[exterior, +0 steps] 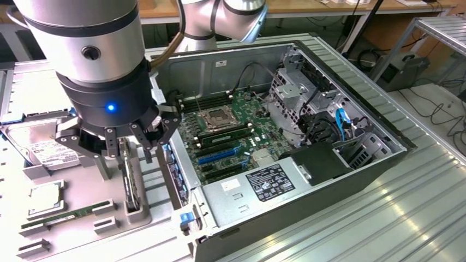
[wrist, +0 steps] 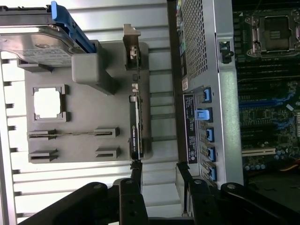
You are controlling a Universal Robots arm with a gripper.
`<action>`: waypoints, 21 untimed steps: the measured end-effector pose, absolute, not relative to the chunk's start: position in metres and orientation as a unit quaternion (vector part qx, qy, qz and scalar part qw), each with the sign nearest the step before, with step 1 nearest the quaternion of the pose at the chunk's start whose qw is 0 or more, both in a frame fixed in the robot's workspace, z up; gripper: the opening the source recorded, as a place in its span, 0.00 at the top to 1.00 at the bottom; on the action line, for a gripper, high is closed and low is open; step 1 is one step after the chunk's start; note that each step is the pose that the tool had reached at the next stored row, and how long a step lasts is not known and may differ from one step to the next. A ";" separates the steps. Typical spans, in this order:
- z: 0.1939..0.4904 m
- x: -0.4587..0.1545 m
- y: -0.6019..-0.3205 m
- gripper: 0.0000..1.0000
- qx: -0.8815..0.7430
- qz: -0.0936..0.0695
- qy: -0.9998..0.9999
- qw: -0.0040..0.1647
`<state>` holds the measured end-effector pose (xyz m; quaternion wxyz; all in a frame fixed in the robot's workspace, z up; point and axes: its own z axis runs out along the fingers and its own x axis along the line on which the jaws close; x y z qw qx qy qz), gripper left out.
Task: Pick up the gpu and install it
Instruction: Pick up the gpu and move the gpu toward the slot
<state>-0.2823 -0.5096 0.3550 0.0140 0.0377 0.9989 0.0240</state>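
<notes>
Fingers (wrist: 136, 174) of the gripper (exterior: 130, 153) are released and spread apart, holding nothing. In the exterior view the gripper hangs at 9 o'clock in the scene, just above the gpu (exterior: 131, 185). The gpu stands on its long edge in a slot of the grey fixture tray (exterior: 87, 188), running from the fingertips toward 6 o'clock. From the wrist view, one finger lines up with the near end of the gpu (wrist: 135, 124), and the gap between the fingers lies beside the card, not around it; I cannot tell if there is contact. The hard drive (exterior: 36, 148) lies at 9 o'clock from the gripper, the CPU (exterior: 45, 195) and RAM stick (exterior: 65, 215) at 8 o'clock from the card. The open computer case (exterior: 364, 164) with its motherboard (exterior: 226, 136) sits at 3 o'clock.
</notes>
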 end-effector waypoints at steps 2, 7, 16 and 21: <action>0.354 -0.282 -0.510 0.58 0.038 0.024 0.999 0.014; 0.353 -0.282 -0.510 0.58 0.038 0.024 0.999 0.014; 0.350 -0.283 -0.510 0.58 0.038 0.024 0.999 0.014; 0.348 -0.283 -0.510 0.58 0.038 0.024 0.999 0.014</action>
